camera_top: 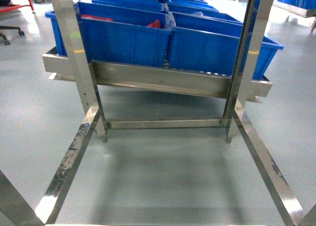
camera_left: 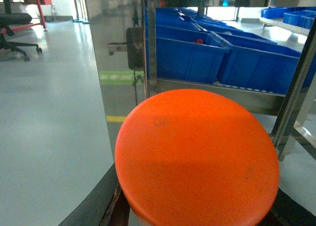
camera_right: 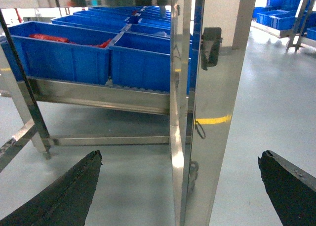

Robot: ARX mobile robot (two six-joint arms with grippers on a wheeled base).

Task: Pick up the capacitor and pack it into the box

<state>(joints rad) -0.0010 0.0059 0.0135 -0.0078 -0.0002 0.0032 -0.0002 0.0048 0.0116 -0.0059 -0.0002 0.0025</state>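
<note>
As my left wrist camera looks out past it, the capacitor (camera_left: 197,157) fills the lower half of that view: a round orange top, flat and faintly scuffed, with a sliver of white body showing under its lower left edge. My left gripper (camera_left: 197,218) has it. The dark fingers (camera_left: 96,206) lie close against either side at the bottom of the picture, closed in on the capacitor's body, though the orange top hides the contact itself. Beyond the capacitor stands an upright steel post (camera_left: 148,43), and past that a row of blue bins (camera_left: 190,58) sitting on a steel rack (camera_left: 256,97), one of them with something red inside. Far off to the left there is an office chair (camera_left: 15,23) on the pale floor (camera_left: 49,137), with a yellow mark and a green one on the post. My right gripper (camera_right: 175,191) is spread wide, its two black fingers (camera_right: 59,196) at opposite bottom corners of the wrist view, with nothing held between them. Ahead of it rises a broad steel upright (camera_right: 217,112), and to its left is the rack with more bins, the nearest left one holding red parts (camera_right: 49,37). From the head camera I see the rack's frame and the bins sloping away, but neither of my grippers.
</note>
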